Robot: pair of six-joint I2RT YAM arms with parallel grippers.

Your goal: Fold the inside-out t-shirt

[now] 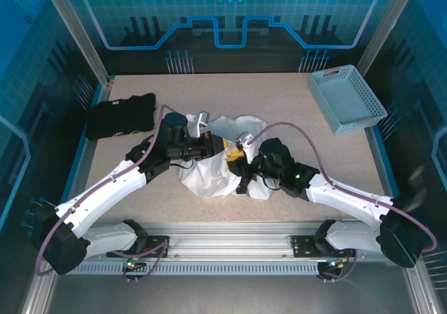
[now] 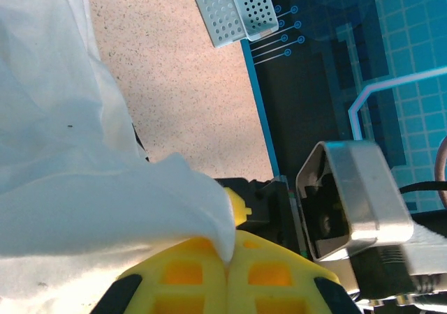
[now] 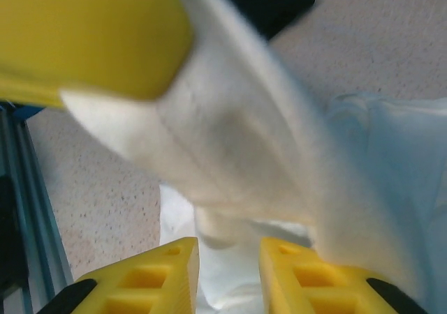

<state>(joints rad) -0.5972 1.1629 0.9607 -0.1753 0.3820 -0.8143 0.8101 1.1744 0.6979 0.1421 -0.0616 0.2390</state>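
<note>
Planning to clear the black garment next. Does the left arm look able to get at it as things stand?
Probably yes: the black garment lies uncovered beside the left arm, with nothing between. But the left gripper is shut on the t-shirt and must release first.

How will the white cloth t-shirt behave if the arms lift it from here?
Probably floppy: the white cloth t-shirt lies crumpled and drapes from the shut left claw. Likely light, since one pinched edge holds up a fold. It may sag and bunch when raised.
</note>
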